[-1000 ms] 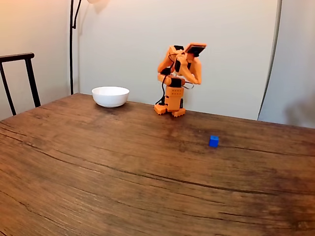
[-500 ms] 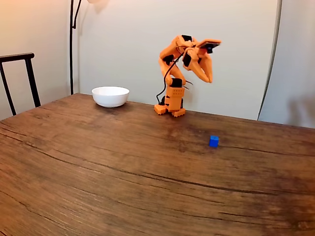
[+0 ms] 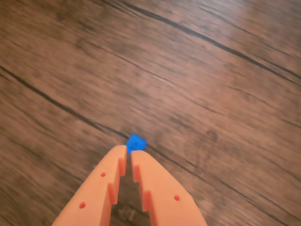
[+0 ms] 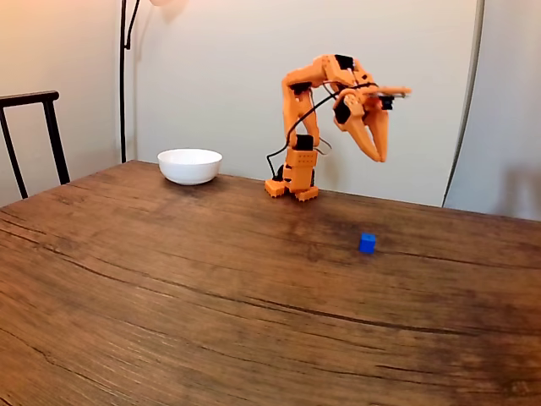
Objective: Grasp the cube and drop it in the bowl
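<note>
while the orange arm [image 4: 304, 101] arches up and out from its base at the back of the wooden surface [image 4: 211, 296], the hand [image 4: 382, 157] hangs high in the air in the fixed view, pointing down, well above the grain and touching nothing. in the wrist view the hand [image 3: 128, 155] comes in from the bottom edge, its two orange fingers [image 3: 155, 183] drawn close together with only a thin slit between them, and nothing is held between them. the picture there is a little blurred, so whether the tips meet fully is hard to say.

the cube [image 4: 367, 243] sits on the bare wood, small and bright blue, to the right of the arm's base and nearer the camera in the fixed view, well below the hand. in the wrist view the cube [image 3: 136, 142] shows just past the fingertips, lying beside a dark line in the grain.

the bowl [image 4: 189, 166] stands upright near the back edge of the surface, left of the arm's base in the fixed view, well apart from the cube. a dark chair [image 4: 34, 135] stands at the far left.
</note>
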